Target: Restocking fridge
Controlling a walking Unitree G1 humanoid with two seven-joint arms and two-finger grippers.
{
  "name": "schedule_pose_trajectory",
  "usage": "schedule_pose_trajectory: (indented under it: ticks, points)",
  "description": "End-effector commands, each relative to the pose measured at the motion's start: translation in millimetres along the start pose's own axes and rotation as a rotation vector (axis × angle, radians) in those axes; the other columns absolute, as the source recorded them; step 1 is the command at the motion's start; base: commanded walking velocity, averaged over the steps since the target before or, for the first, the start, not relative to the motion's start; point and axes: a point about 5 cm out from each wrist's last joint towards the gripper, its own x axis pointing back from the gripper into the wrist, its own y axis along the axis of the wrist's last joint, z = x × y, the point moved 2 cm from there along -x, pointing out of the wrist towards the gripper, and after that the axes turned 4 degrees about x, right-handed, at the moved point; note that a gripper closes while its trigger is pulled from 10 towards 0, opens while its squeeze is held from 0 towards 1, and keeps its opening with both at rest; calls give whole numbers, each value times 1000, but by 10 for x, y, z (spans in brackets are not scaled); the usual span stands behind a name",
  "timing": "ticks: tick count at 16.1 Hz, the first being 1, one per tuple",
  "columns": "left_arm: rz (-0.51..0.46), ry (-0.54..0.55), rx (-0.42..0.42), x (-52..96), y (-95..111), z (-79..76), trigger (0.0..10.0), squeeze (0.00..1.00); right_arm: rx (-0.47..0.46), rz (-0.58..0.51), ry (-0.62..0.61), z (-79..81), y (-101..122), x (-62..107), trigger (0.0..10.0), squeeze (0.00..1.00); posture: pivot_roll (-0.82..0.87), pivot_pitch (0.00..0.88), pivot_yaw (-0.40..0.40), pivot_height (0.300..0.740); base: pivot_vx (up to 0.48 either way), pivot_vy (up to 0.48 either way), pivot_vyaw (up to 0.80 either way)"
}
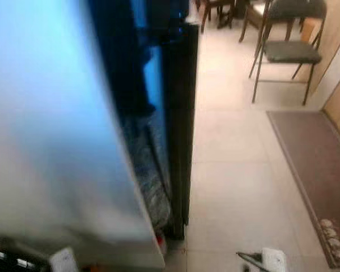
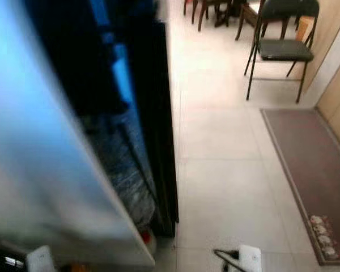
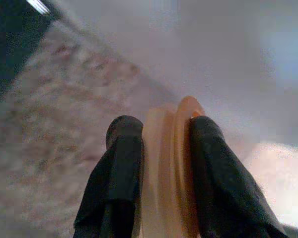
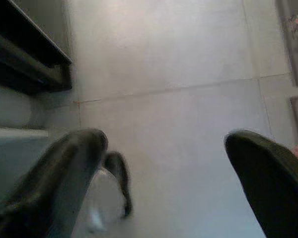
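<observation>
Left tool (image 3: 161, 144) clamps an orange object (image 3: 169, 163); right tool (image 4: 164, 168) gapes over floor (image 4: 169, 59).

A pale orange ridged item (image 3: 169, 168) sits pinched between black fingers (image 3: 120, 173) beside the open fridge (image 1: 56, 141).

A tall white fridge door (image 1: 51, 141) stands open at the near left, with the dark fridge interior (image 1: 158, 113) just to its right. Right of the fridge spreads pale tiled floor (image 1: 238, 170). A long brown patterned rug (image 1: 314, 164) lies along the right edge. At the far right stands a dark folding metal chair (image 1: 286, 48), with dark wooden chairs (image 1: 215, 11) farther behind, to its left.
</observation>
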Motion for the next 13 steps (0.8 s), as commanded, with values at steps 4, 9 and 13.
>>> schedule_pose_trajectory:
  ticks: [4,9,13]
  points:
    - [13,35,-32,12,-27,135,10000,0,-2,-44,7,63,80,-10,10000,0,-98,0,66,740,0,0,0]
    - [19,28,-50,11,-31,125,10000,0,53,-218,10,66,312,7,10000,0,-121,0,73,740,0,0,0]
    - [19,32,-55,10,-31,118,10000,0,191,-674,18,161,1339,140,10000,0,-132,0,71,740,0,0,0]
